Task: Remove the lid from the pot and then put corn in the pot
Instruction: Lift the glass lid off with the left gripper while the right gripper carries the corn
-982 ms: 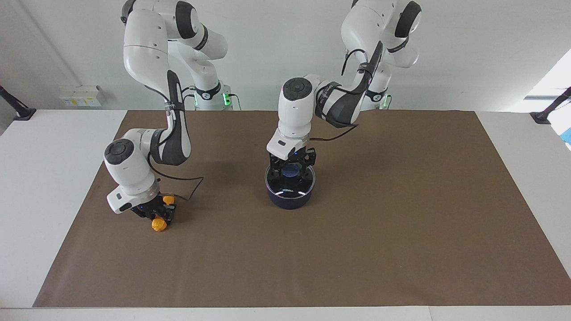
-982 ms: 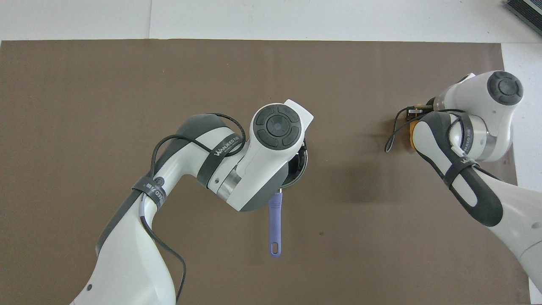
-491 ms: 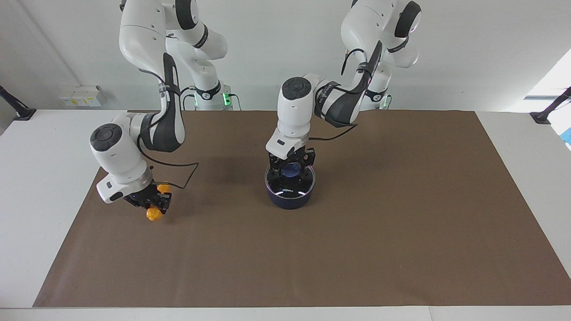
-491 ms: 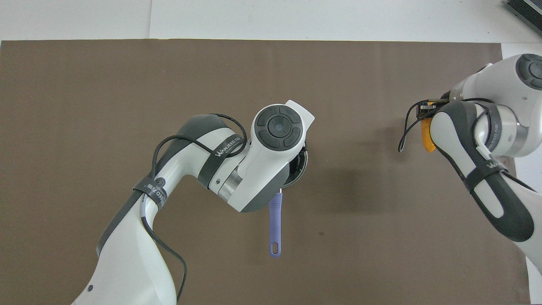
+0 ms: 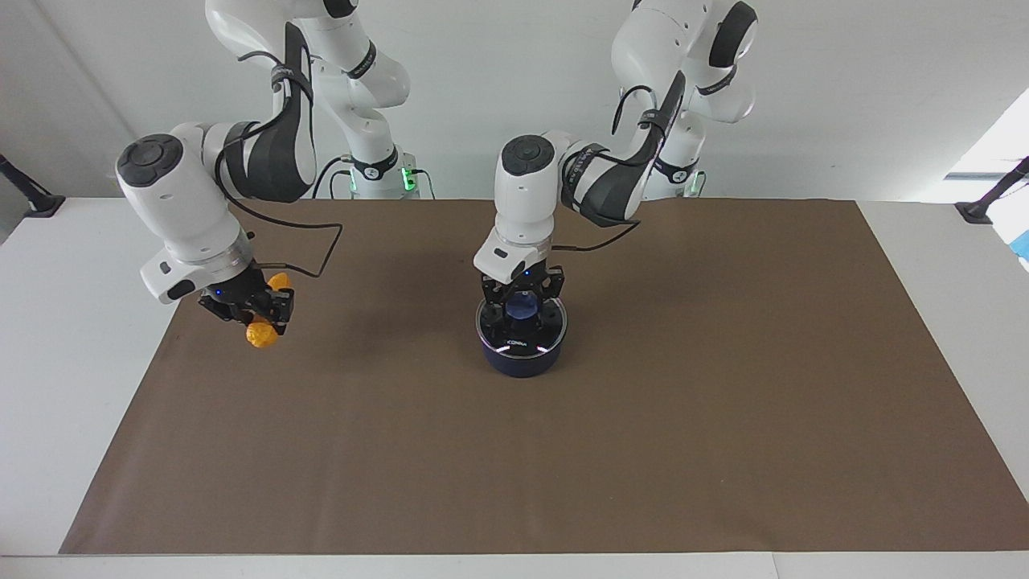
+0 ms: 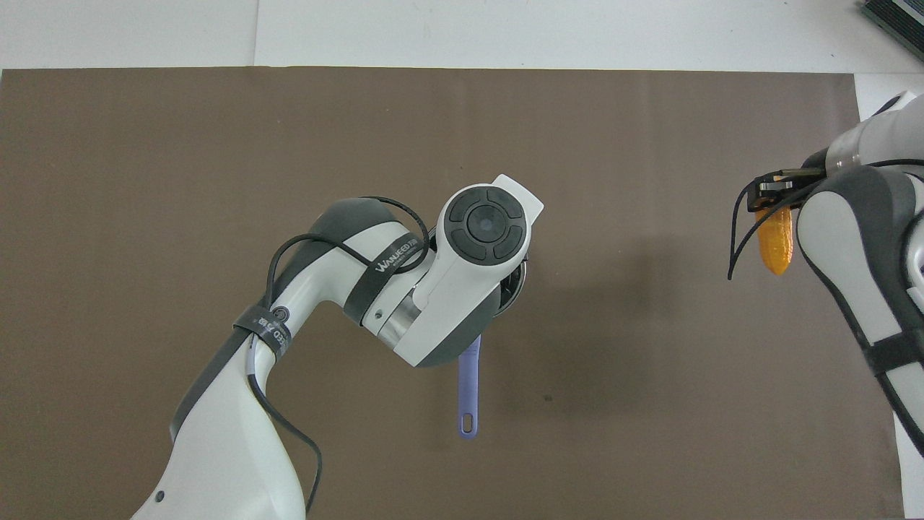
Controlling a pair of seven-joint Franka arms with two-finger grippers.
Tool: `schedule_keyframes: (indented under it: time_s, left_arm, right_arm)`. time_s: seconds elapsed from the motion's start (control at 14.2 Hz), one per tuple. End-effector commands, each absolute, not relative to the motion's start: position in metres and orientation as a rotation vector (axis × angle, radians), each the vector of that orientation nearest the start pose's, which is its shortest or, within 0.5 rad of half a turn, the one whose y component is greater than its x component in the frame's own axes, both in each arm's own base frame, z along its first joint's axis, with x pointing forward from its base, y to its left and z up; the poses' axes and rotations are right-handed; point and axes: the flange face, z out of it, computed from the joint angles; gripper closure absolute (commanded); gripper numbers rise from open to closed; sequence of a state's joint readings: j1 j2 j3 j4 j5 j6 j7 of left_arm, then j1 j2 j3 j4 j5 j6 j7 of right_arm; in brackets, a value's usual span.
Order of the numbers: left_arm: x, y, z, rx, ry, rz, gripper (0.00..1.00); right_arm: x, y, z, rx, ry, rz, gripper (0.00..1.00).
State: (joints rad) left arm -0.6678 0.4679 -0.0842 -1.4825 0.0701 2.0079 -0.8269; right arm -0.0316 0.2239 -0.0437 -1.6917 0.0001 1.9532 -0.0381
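The dark blue pot [image 5: 521, 363] stands mid-mat, its long handle [image 6: 469, 383] pointing toward the robots. The glass lid [image 5: 508, 336] rests on it. My left gripper [image 5: 522, 302] comes straight down onto it and is shut on the blue knob [image 5: 524, 308]. In the overhead view the left wrist covers the lid and most of the pot. Up in the air, the orange-yellow corn [image 5: 261, 334] [image 6: 776, 242] is in my right gripper [image 5: 262, 314] [image 6: 771, 191], which is shut on it. It hangs over the mat, a little in from its edge at the right arm's end.
A brown mat [image 5: 723, 402] covers most of the white table [image 5: 64, 322]. Small white boxes [image 5: 145, 173] sit by the wall at the right arm's end. Black clamp stands [image 5: 32, 201] [image 5: 985, 205] are at both table ends near the robots.
The right gripper has lifted the corn off the mat and carried it up and outward. The left gripper's fingers have closed onto the lid's knob; the lid has barely moved.
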Motion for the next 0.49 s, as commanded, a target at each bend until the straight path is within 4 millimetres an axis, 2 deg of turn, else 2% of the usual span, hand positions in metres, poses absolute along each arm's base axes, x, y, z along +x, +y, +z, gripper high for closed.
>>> schedule_keyframes:
  time_s: [0.0,0.07,0.14,0.42]
  left_arm:
    - [0.515,-0.472,0.419,-3.139,-0.097,-0.119,0.69]
    - [0.515,-0.471,0.421,-3.141,-0.099,-0.123,0.76]
    - [0.515,-0.47,0.424,-3.142,-0.095,-0.131,0.88]
    - [0.516,-0.463,0.448,-3.151,-0.101,-0.178,1.0]
  right_arm:
    - [0.627,-0.044,0.462,-3.159,0.008,-0.04,1.0]
    - [0.627,-0.045,0.462,-3.161,0.007,-0.037,1.0]
    - [0.627,-0.045,0.462,-3.161,0.007,-0.037,1.0]
    - [0.629,-0.044,0.47,-3.161,0.0,-0.049,1.0]
